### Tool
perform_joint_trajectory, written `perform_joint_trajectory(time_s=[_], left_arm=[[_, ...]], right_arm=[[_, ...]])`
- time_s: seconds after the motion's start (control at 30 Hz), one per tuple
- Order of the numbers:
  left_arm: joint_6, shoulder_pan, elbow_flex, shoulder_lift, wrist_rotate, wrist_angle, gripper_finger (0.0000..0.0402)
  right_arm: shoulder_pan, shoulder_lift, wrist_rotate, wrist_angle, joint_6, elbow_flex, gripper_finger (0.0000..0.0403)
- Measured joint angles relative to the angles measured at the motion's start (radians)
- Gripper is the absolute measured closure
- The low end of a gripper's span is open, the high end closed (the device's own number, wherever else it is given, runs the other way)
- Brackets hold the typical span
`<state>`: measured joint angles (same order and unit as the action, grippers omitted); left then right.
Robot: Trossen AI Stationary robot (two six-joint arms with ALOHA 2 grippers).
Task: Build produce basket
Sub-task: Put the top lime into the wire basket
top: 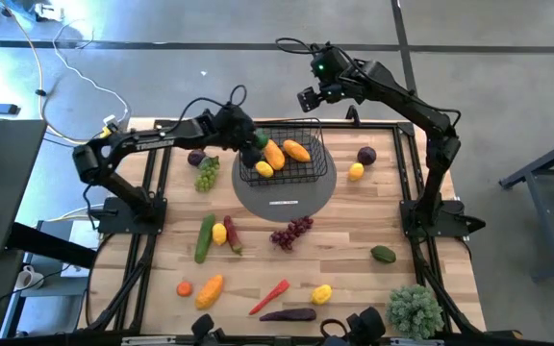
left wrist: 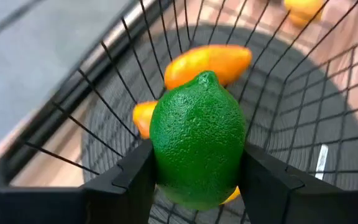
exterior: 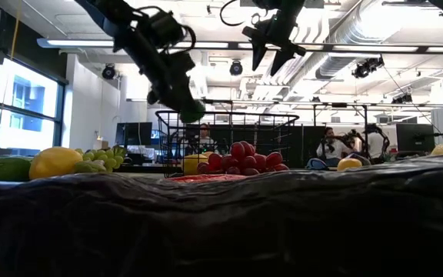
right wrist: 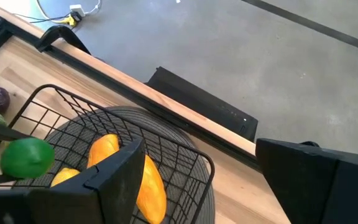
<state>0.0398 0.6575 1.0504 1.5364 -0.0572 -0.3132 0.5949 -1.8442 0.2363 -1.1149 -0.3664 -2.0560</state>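
Note:
The black wire basket (top: pixel 291 159) stands on the grey round mat (top: pixel 287 197) and holds two orange pieces (top: pixel 296 150) and a yellow lemon (top: pixel 264 168). My left gripper (top: pixel 255 150) is over the basket's left end, shut on a green lime (left wrist: pixel 197 146). The lime also shows in the right wrist view (right wrist: pixel 25 157) and in the low view (exterior: pixel 194 113). My right gripper (top: pixel 311 96) hangs open and high, above the table's far edge behind the basket, with nothing between its fingers (right wrist: pixel 114 171). My left gripper pinches the lime's two opposite sides (left wrist: pixel 157 155) between its two fingers (left wrist: pixel 132 177), about the middle of its length. The fingers slant down from the table's left. The lime is lifted clear above the basket's inside, its pointed tip (left wrist: pixel 209 76) away from the gripper.
Loose produce lies around the mat: green grapes (top: pixel 206 175), a cucumber (top: pixel 205 237), red grapes (top: pixel 291 231), a lemon (top: pixel 356 172), an eggplant (top: pixel 289 314) and several more toward the near edge. A bushy head of broccoli lies at the near right corner.

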Motion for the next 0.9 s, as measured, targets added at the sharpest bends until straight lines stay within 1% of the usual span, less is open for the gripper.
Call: perform_joint_trajectory(time_s=[0.37,0.53,0.7,0.9], left_arm=[[-0.018,-0.005,0.001,0.088,-0.002,-0.011,0.0212],[-0.018,-0.005,0.001,0.100,0.005,-0.014,0.0209],[-0.028,-0.005,0.001,0.100,0.008,-0.035,0.0190],[-0.052,-0.004,0.001,0.100,0.057,-0.033,0.0170]], right_arm=[[0.000,0.000,0.000,-0.010,-0.019,0.000,0.0114],[0.000,0.000,0.000,-0.064,-0.051,0.000,0.0114],[-0.002,-0.001,0.000,-0.124,-0.063,0.000,0.0114],[-0.002,-0.001,0.005,-0.156,-0.055,0.000,0.0114]])
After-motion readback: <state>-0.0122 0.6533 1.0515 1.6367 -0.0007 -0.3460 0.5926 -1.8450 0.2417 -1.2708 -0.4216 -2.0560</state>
